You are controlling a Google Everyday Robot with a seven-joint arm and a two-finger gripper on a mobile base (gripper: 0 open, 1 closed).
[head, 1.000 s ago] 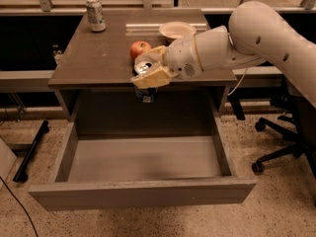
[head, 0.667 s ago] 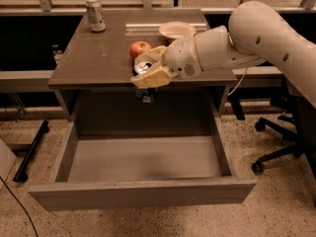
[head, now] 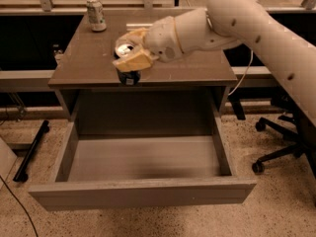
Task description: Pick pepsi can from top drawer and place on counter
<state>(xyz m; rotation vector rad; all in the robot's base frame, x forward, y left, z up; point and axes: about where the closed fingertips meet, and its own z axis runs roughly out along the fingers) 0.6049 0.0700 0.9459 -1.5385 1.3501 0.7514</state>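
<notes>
The pincer (head: pixel 126 54) is clamping the pepsi can (head: pixel 129 77) at the surface's (head: pixel 89 58) front edge (top drawer (head: pixel 143 157) gaping empty), seemingly placing it; the next move is calling for lowering, then letting go.

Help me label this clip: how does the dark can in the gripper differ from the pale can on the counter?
The pepsi can is dark blue; the pale can is silver-green. The pepsi can is clamped in the gripper at the front edge of the counter; the pale can stands free near its far edge. Both are small drink cans, outside the top drawer.
</notes>
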